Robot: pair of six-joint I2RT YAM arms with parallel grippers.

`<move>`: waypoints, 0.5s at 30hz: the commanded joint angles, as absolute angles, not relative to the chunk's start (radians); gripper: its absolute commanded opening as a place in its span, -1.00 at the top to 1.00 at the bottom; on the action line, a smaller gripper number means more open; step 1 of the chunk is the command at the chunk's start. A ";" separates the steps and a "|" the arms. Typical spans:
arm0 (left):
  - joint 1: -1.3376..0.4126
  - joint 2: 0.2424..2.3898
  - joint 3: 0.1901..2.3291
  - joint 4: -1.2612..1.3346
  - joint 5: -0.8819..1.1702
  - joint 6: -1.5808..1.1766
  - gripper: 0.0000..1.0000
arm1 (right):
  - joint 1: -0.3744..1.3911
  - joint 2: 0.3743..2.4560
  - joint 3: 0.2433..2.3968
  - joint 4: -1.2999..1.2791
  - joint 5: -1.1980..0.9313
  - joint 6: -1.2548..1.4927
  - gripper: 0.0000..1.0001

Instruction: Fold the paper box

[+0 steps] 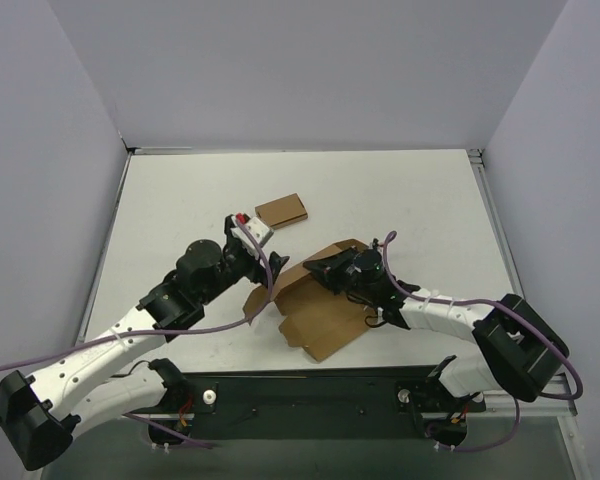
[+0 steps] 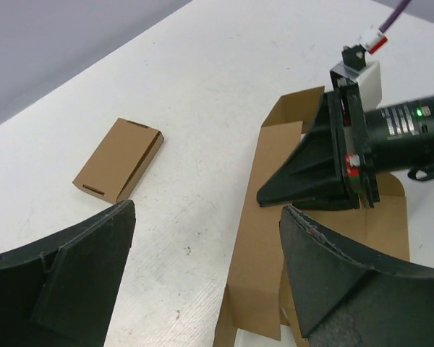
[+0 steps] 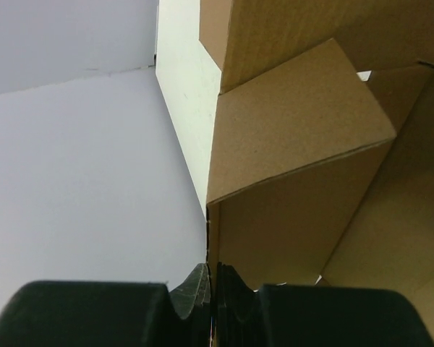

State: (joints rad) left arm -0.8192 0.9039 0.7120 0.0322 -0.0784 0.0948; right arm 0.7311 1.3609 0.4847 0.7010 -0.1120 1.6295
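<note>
Cardboard box (image 1: 320,318) half-folded at the counter's (image 1: 180,200) 6 o'clock side, pinched by the right end effector (image 1: 318,266).
Right fingers (image 3: 194,290) are pressed together on an upright wall's edge; left end effector (image 1: 267,275), at the box's 9 o'clock, is spread wide, gripping nothing. Small box (image 1: 282,210) lies at 11 o'clock, apart.

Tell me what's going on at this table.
Two robot arms are working on the paper box in the middle of the table. The right gripper is shut on one raised wall of the half-formed box. The left gripper hangs open beside the box's left side, gripping nothing. Several flaps lie spread open. A smaller flat box lies apart, farther back.
</note>
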 commanded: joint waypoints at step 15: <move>-0.618 0.884 0.574 0.014 -0.106 -0.380 -0.80 | 0.713 1.512 0.327 1.226 -0.129 1.348 1.00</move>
